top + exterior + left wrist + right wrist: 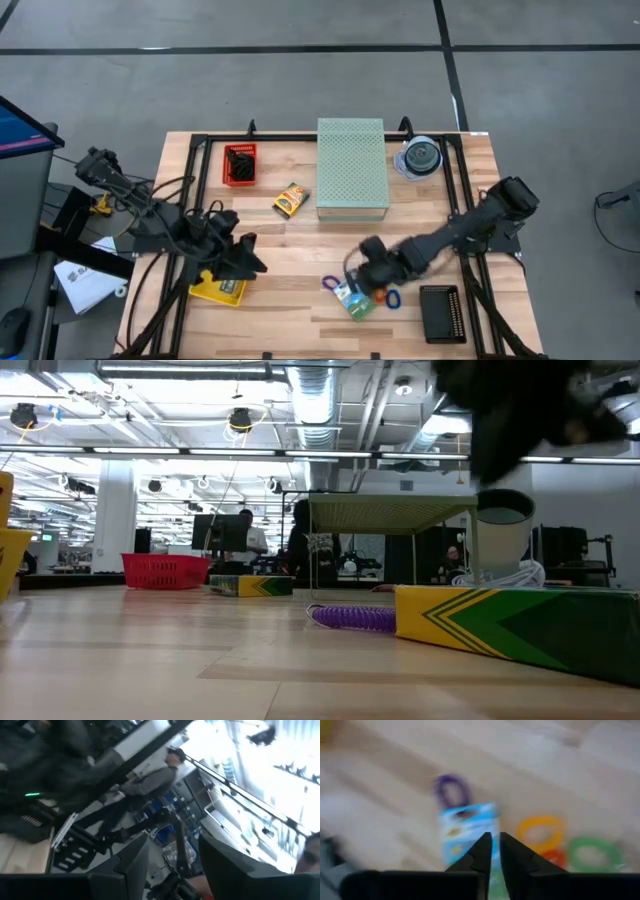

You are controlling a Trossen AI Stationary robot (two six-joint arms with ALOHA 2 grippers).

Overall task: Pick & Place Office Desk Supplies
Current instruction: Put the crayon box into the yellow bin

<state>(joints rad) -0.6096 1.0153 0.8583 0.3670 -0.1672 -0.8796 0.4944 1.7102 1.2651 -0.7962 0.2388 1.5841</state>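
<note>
The pale green perforated box (352, 167) is taken as the landmark on the desk (300, 300). Toward the front edge from that box, the right gripper (493, 851) is held low over a green-blue packet (468, 831), its fingers (481, 851) drawn nearly together with only a narrow slit between them and nothing clamped. A purple loop (451, 790) is seen just beyond the packet, with an orange loop (541, 832) and a green loop (593, 853) close beside it. A yellow-orange box (290, 200) lies just left of the perforated box, and a red basket (240, 163) farther left. The left gripper (245, 262) is raised over a yellow tray (218, 291) at the front left, fingers apart and empty.
</note>
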